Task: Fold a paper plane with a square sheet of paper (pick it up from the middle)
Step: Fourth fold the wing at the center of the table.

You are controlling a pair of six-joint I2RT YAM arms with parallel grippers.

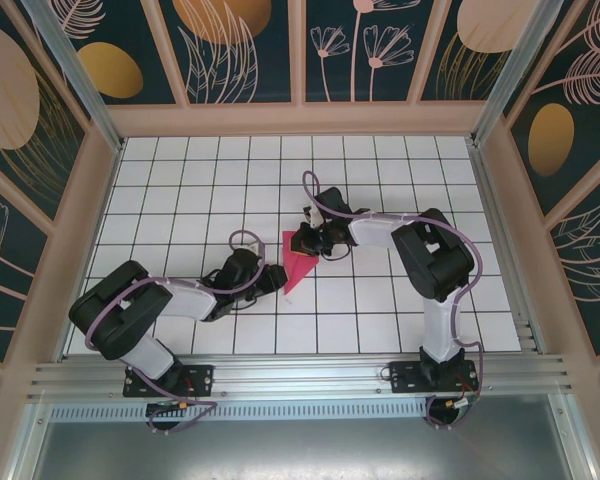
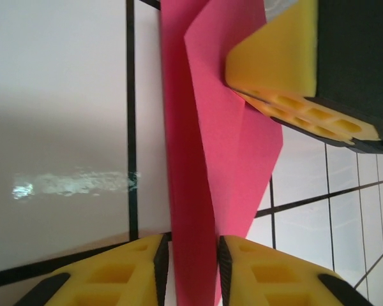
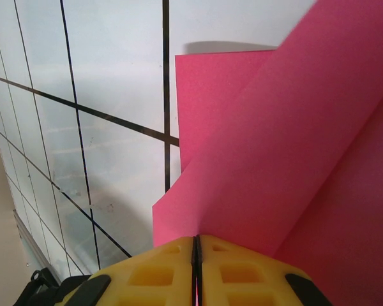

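Paper [image 1: 298, 265] sits mid-surface [image 1: 180, 180] between the two arms, creased into a narrow wedge with its broad end far and its point toward the near edge. By my reading it is partway to a plane, not a finished dart. Right tool [image 3: 196, 252] is pinched tight on the broad far end. Its jaws meet with no gap in the right wrist view, and a flap of paper rises out of the seam, lifted and curling over. It is likely the anchor, keeping the layers up and aligned so a fold can be worked lower down. Left tool [image 2: 193, 261] is at the pointed near part, jaws narrowly parted, one either side of a strip of paper. A slim gap shows, so this is no firm pinch, and I cannot tell whether the pads touch the sheet. In the left wrist view a yellow finger [image 2: 277, 64] of the right tool clamps the upper layer further up the strip. Judgement: the left tool sits astride the centre crease to press or run it while the far end is fixed against sliding. Risk: with thin paper held at one end, a sideways pull could skew the crease or tear at the pinch.
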